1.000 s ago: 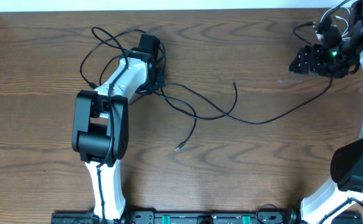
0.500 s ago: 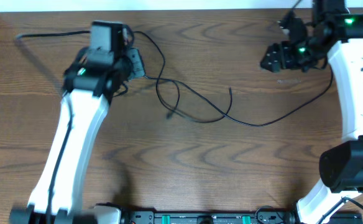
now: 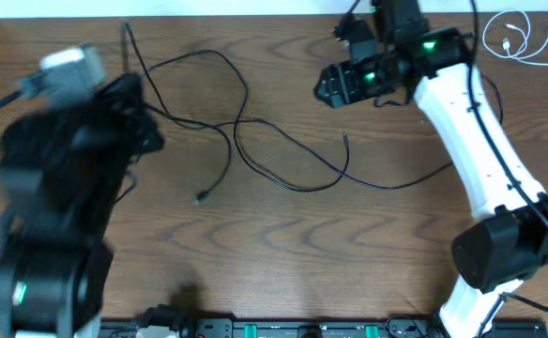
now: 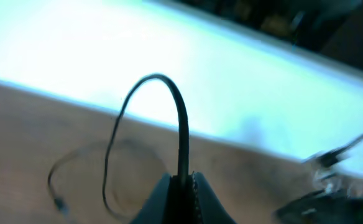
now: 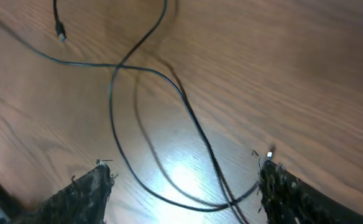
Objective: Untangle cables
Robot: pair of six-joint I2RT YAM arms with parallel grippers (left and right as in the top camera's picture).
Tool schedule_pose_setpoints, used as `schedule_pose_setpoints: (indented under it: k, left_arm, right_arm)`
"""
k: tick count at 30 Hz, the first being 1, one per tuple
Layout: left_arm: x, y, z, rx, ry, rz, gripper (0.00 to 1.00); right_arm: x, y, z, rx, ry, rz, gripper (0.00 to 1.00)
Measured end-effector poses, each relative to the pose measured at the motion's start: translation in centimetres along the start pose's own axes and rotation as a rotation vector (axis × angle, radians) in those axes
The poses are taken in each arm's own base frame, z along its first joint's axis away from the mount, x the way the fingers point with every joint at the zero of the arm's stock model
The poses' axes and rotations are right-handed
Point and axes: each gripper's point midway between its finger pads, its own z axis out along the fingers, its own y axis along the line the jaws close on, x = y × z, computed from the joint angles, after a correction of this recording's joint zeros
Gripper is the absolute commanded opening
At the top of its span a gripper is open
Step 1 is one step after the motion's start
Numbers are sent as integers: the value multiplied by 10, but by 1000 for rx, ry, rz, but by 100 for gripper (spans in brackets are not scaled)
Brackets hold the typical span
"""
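brown wood-grain table (image 3: 368, 263), white strip (image 3: 208, 7) at far edge, my left gripper (image 4: 181, 186) pinched on black cable (image 4: 180, 118), right gripper (image 5: 184, 171) spread wide above the wood

I see the cables (image 3: 293, 188) sprawled mid-table (image 3: 349, 263), before my right gripper (image 3: 326, 86); a short cord (image 3: 513, 39) lies well apart, far-right corner.

Brown wood-grain table (image 3: 349, 253) is seen in every view. A white strip (image 3: 208, 7) is seen along its far edge. In the left wrist view it is shown bright and blurred, with a dark area (image 4: 281, 18) beyond. A glare (image 5: 184, 177) of overhead light is reflected on the tabletop.
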Motion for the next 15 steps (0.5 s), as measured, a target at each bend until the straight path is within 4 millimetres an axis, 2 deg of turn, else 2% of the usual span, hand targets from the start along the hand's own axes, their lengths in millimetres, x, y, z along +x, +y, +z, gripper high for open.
schedule_pose_setpoints:
  k: [4,8,11,15]
  left_arm:
    - [-41,-9,-44,49,-192,-3,7]
    - [-64,-13,-71,63,-311,-6,7]
    - [-70,-12,-81,60,-344,-9,7]
    - [-65,-9,-80,45,-325,-9,7]
  right_arm:
    - [2,9,13,-13,15,-10,74]
    - [0,18,24,-32,15,-17,73]
    - [-4,27,38,-51,9,-15,73]
    - [0,43,60,-73,30,-9,73]
